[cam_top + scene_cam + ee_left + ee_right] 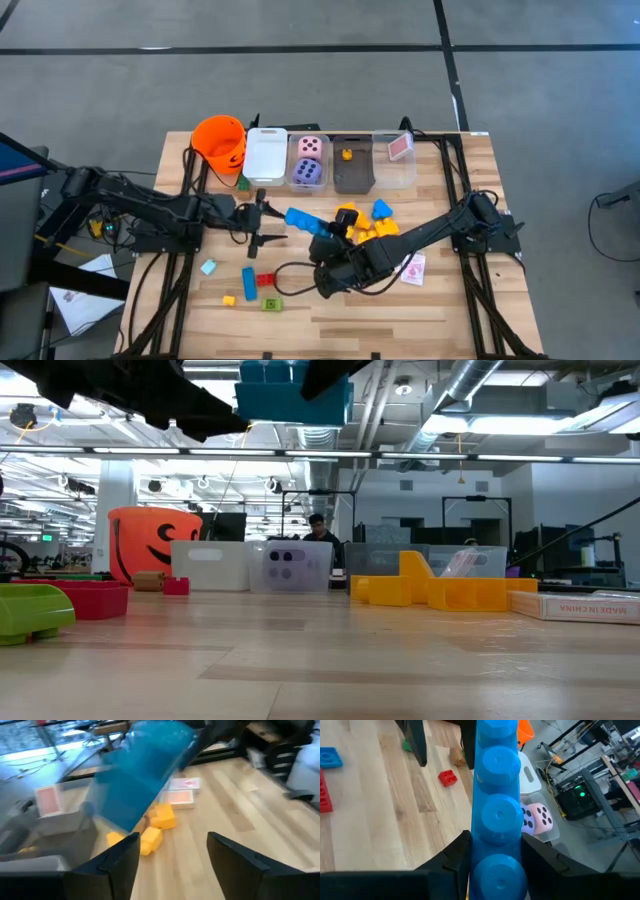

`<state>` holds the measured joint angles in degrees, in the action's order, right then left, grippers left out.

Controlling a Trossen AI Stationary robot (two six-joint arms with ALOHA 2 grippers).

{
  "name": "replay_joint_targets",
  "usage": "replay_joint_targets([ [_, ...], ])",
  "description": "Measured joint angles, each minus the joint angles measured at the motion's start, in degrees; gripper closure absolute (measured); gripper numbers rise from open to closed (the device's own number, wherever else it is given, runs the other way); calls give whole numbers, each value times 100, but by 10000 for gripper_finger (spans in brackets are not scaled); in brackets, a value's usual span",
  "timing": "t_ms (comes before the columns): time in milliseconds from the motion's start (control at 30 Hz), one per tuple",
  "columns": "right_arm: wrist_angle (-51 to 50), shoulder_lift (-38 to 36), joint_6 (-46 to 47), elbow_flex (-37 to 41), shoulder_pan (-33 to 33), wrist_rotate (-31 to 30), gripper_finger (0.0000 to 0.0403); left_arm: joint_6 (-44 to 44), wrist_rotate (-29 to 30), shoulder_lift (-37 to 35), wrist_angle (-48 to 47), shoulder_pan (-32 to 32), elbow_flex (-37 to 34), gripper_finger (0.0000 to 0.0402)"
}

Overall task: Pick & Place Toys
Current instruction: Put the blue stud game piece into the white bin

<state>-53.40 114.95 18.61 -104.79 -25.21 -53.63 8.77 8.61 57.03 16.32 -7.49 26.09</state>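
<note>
My right gripper (pixel 326 238) is shut on a long blue studded block (pixel 306 221), held up over the middle of the table. The block also shows at the top of the low view (pixel 295 400). My left gripper (pixel 276 225) is open and empty. It points at the block's free end (pixel 142 775), which is just ahead of its fingertips. Yellow blocks (pixel 366 226) and a blue one (pixel 382 209) lie on the table beside the right arm. Small loose blocks (pixel 262 281) lie near the front left. Pink-white cards (pixel 412 268) lie at the right. Two dice (pixel 309 160) sit in a clear bin. My right gripper pinches the long blue block by its two long sides at one end (pixel 495 867), between its two fingers (pixel 454 856). The block runs on ahead along the fingers, studs toward the wrist camera. It is lifted well clear of the table.
An orange bucket (pixel 220 140), a white bin (pixel 266 156), the clear dice bin (pixel 308 182), a grey bin (pixel 352 178) and a clear bin holding a card (pixel 396 172) stand in a row along the far edge. A person shows in the room behind (pixel 318 528).
</note>
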Motion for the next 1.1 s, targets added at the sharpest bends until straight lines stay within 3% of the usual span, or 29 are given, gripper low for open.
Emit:
replay_joint_targets([
  [33, 33, -2, -20, 0, 2, 214, 267, 16, 229, -14, 59, 10, 2, 175],
  [267, -16, 9, 0, 13, 7, 177, 267, 302, 922, -32, 87, 11, 11, 175],
  [533, 8, 9, 28, 11, -23, 260, 267, 306, 295, -30, 145, -4, 4, 176],
  [1100, -7, 7, 46, 11, -17, 262, 267, 300, 239, -30, 185, -4, 4, 176],
])
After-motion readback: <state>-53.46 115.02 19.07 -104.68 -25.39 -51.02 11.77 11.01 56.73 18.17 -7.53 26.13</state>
